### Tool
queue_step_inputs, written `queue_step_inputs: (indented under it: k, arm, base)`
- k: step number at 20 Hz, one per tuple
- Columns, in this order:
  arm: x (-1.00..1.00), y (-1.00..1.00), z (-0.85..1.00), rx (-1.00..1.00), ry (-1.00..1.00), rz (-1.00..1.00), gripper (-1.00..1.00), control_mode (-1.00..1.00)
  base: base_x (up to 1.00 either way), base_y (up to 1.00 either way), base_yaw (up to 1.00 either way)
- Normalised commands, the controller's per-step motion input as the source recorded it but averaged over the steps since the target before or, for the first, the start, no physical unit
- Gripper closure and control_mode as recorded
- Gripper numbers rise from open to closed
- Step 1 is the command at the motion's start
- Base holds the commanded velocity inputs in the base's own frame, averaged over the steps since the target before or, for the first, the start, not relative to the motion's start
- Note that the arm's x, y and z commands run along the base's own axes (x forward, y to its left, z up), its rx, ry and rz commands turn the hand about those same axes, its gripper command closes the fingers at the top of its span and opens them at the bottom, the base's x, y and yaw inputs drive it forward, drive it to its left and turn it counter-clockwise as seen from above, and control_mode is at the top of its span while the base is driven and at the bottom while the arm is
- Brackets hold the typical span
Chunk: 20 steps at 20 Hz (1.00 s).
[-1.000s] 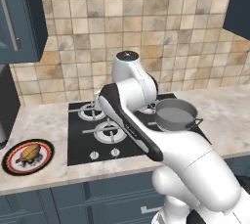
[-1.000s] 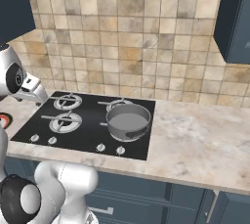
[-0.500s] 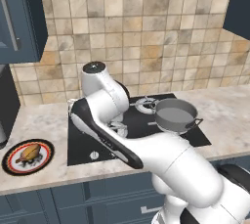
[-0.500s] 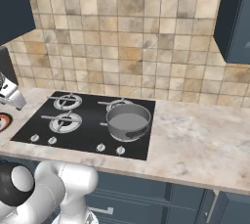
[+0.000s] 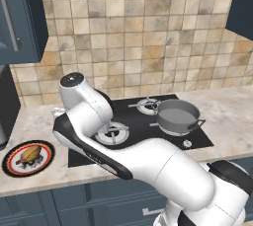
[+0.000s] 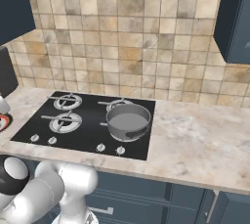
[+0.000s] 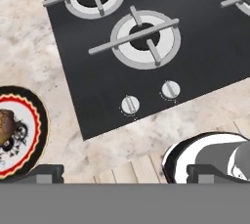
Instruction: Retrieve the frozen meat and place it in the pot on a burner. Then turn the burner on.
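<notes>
The frozen meat (image 5: 29, 153) lies on a round patterned plate (image 5: 45, 163) on the surface (image 5: 39, 121), to the left of the black cooktop (image 5: 143, 121) and close to the surface's front edge. In the left base view the lump runs roughly left to right, slightly raised at its right end. In the hand view only a sliver of it shows at the far left edge (image 7: 5, 125), so its outline there cannot be judged.

The gripper (image 7: 124, 171) hangs above the front left corner of the cooktop with its two finger tips (image 7: 44, 173) standing wide apart and nothing between them. The meat lies off to the left of the gripper in the hand view, well outside the gap between the tips, so the coming move likely calls for a sideways shift toward the plate before any descent.

The pot (image 5: 177, 116) sits on the front right burner, well apart from the plate, with the two left burners (image 7: 145, 37) between them. Two knobs (image 7: 150, 97) sit along the cooktop's front edge just ahead of the gripper. The surface around the plate looks open, though a dark appliance (image 5: 9, 106) stands just behind and to its left, and the plate's raised rim may hinder a low approach.
</notes>
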Motion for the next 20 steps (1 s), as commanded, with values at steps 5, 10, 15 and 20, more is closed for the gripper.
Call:
queue_step_inputs:
  k: [5,10,15,20]
  arm:
    - [0.00,0.22,-0.02,0.00,-0.02,-0.09,-1.00,-1.00]
    - [0.00,0.29,-0.05,0.00,-0.01,-0.07,-1.00,-1.00]
    - [0.00,0.41,-0.16,0.00,0.01,0.00,-1.00,-1.00]
    - [0.00,0.28,-0.01,0.00,0.03,0.00,-1.00,-1.00]
  base:
    - [0.00,0.00,0.00]
    - [0.00,0.00,0.00]
    - [0.00,0.00,0.00]
    - [0.00,0.00,0.00]
